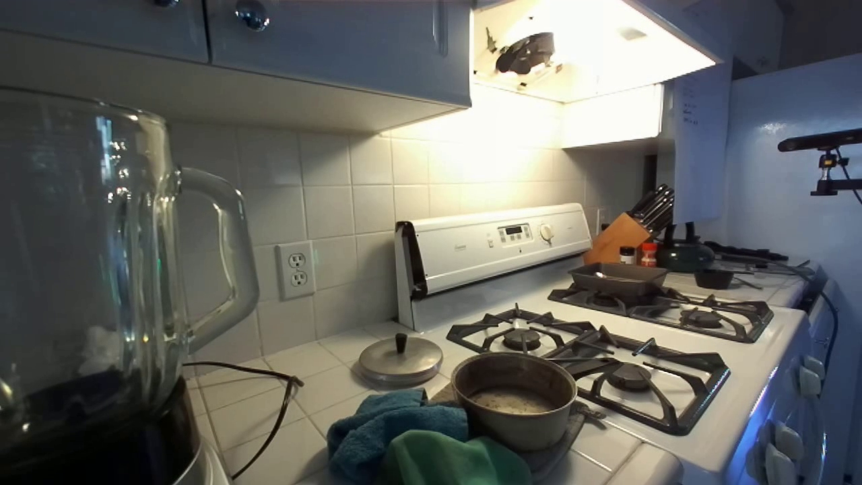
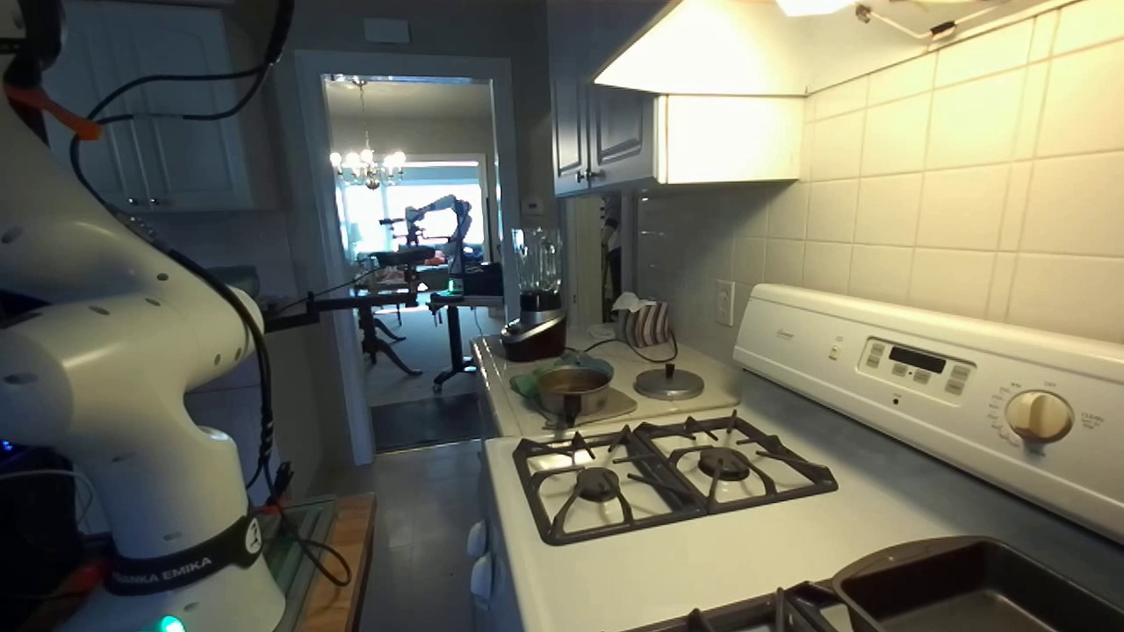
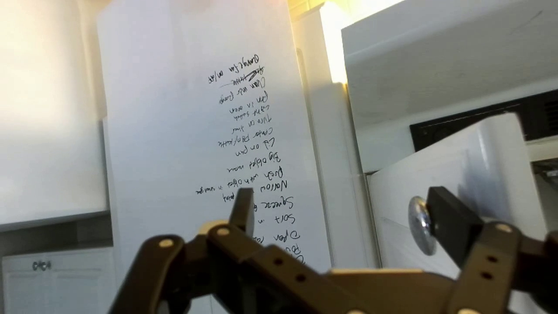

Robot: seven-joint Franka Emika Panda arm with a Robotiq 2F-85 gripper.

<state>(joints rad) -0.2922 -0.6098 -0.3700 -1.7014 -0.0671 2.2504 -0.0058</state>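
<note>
Metal was the knob (image 3: 417,226) of the white door (image 3: 440,170), just beside one of my jaws, which stood apart, empty. By the edge of the bench (image 1: 296,444) sat a pot (image 1: 522,421), perhaps to be near the burners (image 1: 630,376).

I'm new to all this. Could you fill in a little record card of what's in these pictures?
Robot: black two-fingered hand, open
Nearest: round shiny metal knob on a white cabinet door, beside one black finger; contact unclear
Writing: large white paper sheet with black handwriting
Cooking: dark rectangular metal pan on a white gas stove
Beside the stove: round grey metal pot, uncovered; round grey metal lid, apart from it
</note>
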